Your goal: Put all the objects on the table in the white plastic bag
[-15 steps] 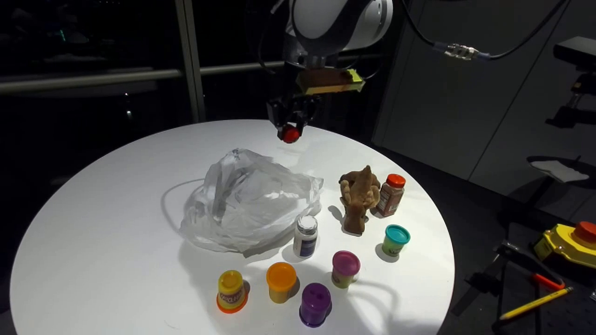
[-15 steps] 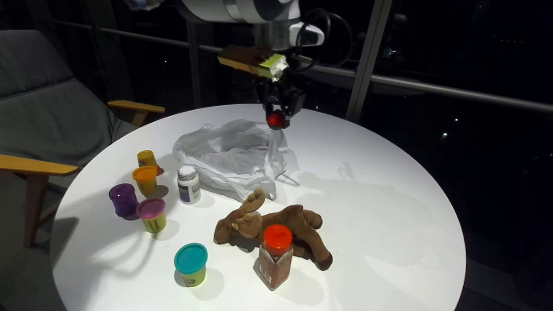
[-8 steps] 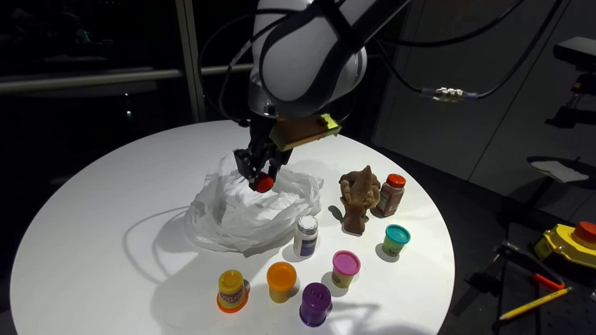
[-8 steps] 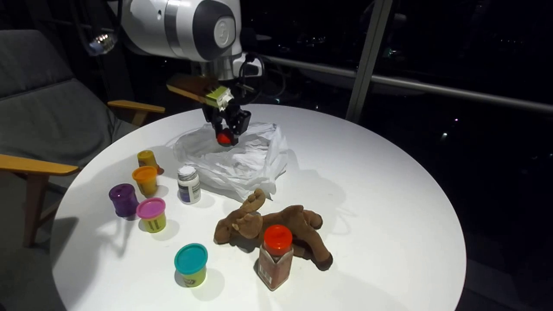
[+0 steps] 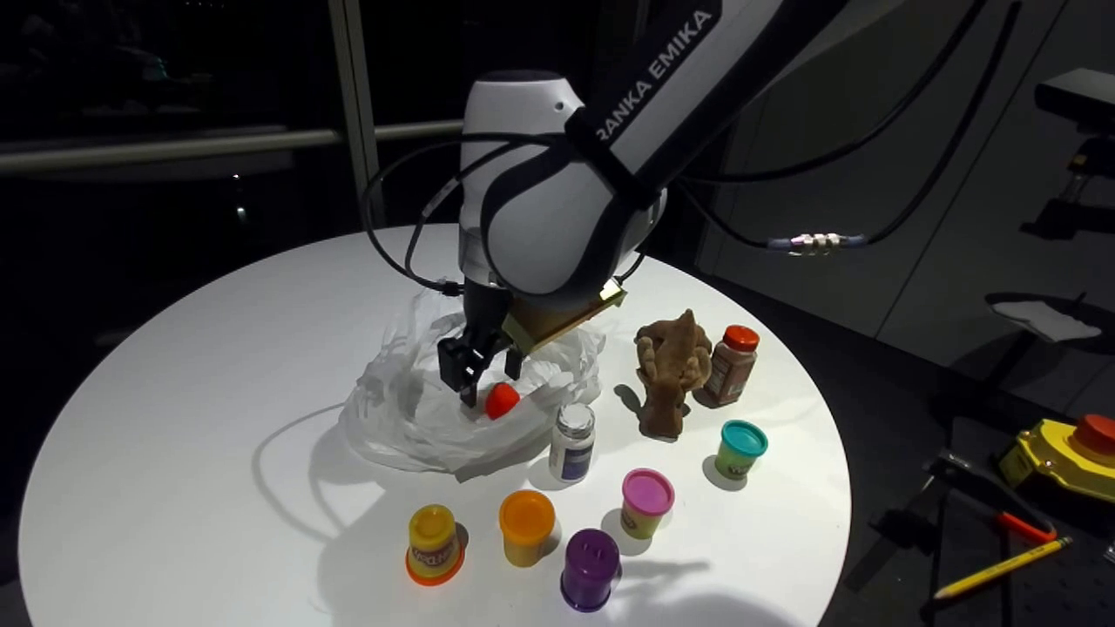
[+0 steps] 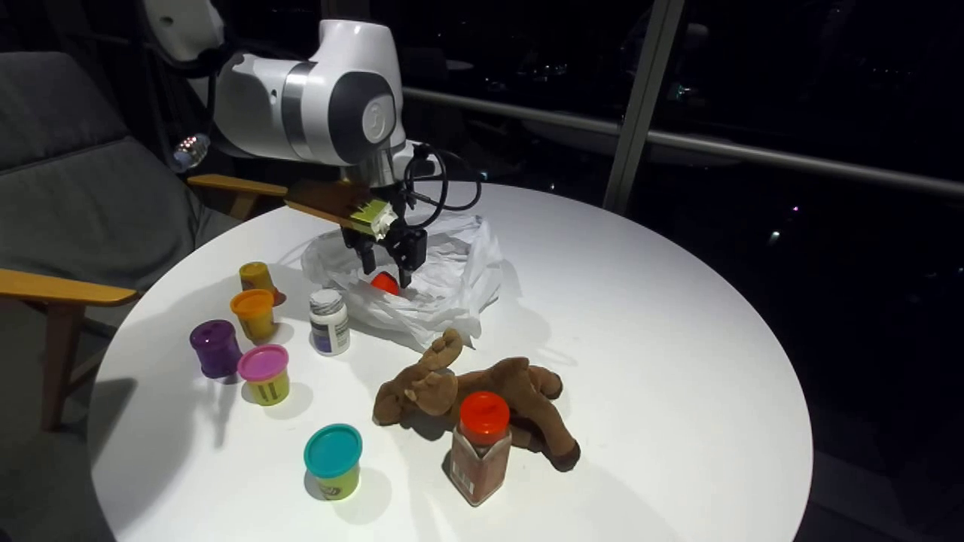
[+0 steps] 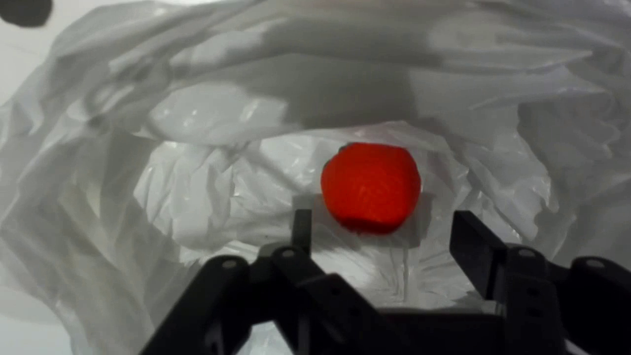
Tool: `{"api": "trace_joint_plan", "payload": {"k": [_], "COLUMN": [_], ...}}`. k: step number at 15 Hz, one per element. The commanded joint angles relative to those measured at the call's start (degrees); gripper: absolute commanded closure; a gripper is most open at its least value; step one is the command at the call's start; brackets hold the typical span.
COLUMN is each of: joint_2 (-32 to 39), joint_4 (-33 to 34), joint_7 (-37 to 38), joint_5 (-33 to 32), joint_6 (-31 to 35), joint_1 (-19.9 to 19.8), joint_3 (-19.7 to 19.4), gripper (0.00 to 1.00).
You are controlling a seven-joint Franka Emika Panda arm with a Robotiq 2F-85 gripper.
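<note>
The white plastic bag (image 5: 418, 427) lies spread open on the round table. My gripper (image 7: 379, 241) is open and empty inside the bag mouth. A red ball-like object (image 7: 370, 187) lies on the bag's inner surface, just ahead of the fingertips and apart from them. It also shows in both exterior views. On the table stand a white bottle (image 5: 572, 442), a yellow tub (image 5: 433, 544), an orange-lidded tub (image 5: 526, 527), a purple tub (image 5: 590, 570), a pink-lidded tub (image 5: 645, 503), a teal-lidded tub (image 5: 740, 449) and a red-capped jar (image 6: 480, 452). A brown plush moose (image 6: 482, 395) lies beside the jar.
The white bottle stands close against the bag's edge. A grey chair (image 6: 83, 181) with wooden arms stands by the table (image 6: 678, 376). A side surface with a yellow emergency-stop box (image 5: 1063, 461) and a pencil (image 5: 1002, 568) is off the table. Cables hang from the arm.
My gripper has moved over the bag and down into its mouth with the red object. The fingers have opened, and the red object now lies in the bag.
</note>
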Motion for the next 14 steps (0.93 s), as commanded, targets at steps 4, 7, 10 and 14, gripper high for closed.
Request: {"api": "trace_joint_plan", "payload": {"k": [4, 7, 10, 14], "joint_2": [-11.7, -19.4, -26.7, -37.1], "joint_4": [-7.7, -14.6, -22.2, -33.4], "joint_7": [0.3, 1.9, 0.8, -6.6], "joint_5": [0.8, 0.9, 0.7, 0.3], "joint_6": [0.4, -0.8, -2.7, -2.5], "joint_1": [-2.1, -4.1, -7.3, -12.6], "joint_3": [-2.8, -5.4, -6.9, -7.0], "gripper": [0.00, 0.00, 0.00, 0.00]}}
